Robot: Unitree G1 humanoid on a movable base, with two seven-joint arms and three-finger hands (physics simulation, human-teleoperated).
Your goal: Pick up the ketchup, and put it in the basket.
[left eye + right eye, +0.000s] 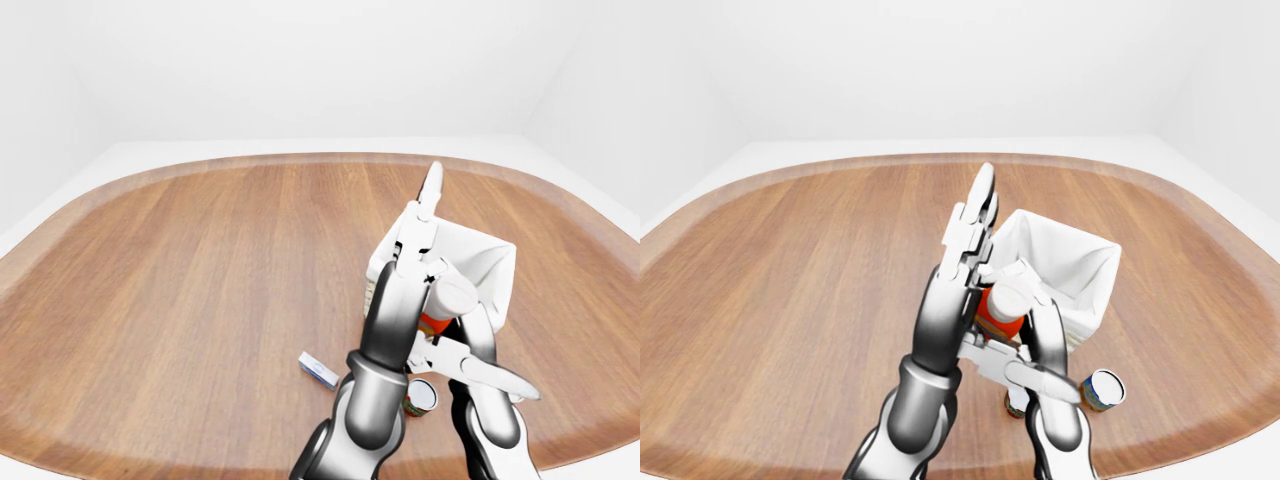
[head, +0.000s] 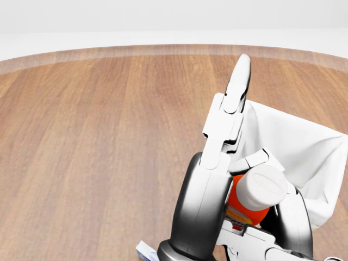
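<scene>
Head view shows the ketchup [image 2: 251,197], a rigid, probably light and slick bottle best taken round its red body below the white cap, between both hands above the basket [image 2: 304,147] near the surface's right edge, left hand [image 2: 231,117] fingers extended open, right hand [image 1: 470,370] fingers closed round the ketchup.
</scene>
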